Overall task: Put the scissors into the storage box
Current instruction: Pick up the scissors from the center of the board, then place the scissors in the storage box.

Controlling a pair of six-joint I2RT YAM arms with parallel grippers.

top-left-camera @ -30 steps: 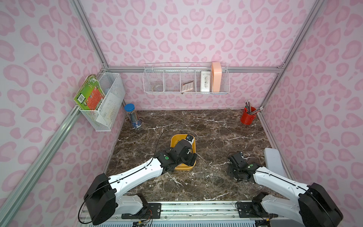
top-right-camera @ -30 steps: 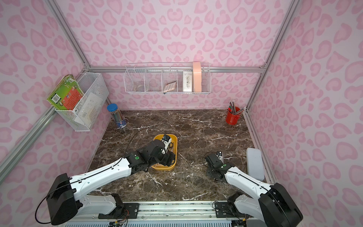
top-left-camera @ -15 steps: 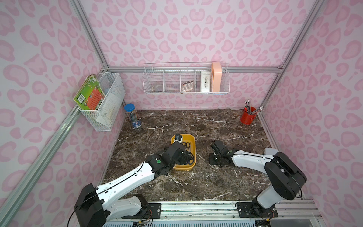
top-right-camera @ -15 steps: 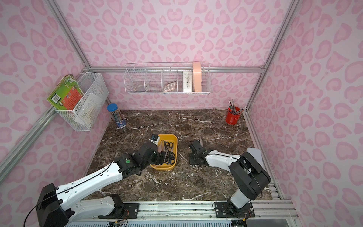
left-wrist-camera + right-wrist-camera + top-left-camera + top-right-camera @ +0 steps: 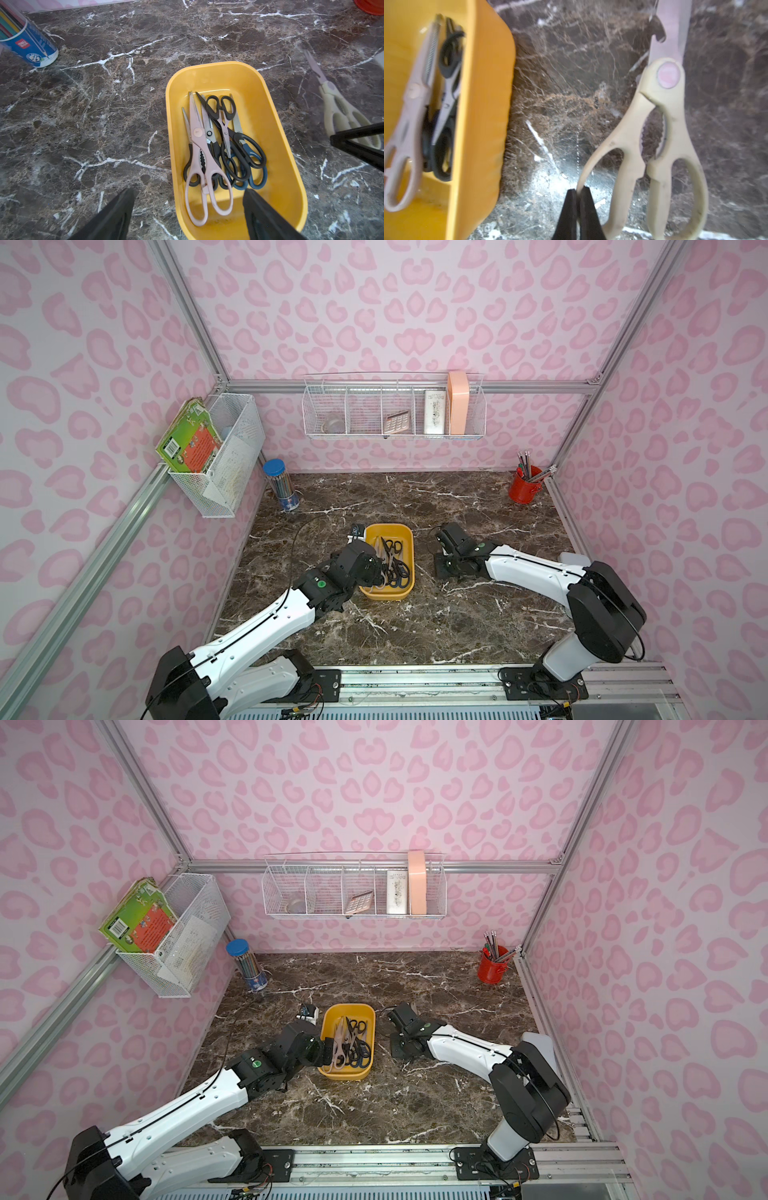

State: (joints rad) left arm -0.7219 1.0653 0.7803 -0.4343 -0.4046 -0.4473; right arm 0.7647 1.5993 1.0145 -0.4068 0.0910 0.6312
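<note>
several pairs of scissors lie heaped in the yellow storage box on the marble worktop, a pale pink pair on top; the left gripper hangs over the box's end with its jaws wide apart, holding nothing; just beside the box, the right gripper is pinched together on one handle loop of the cream-white scissors, whose blades point away from it

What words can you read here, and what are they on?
"deli": red label on the pencil tube.
Too small to read: print on the green book.
Too blurred to read: marks on the white card in the wire basket.
Nothing else is readable.
</note>
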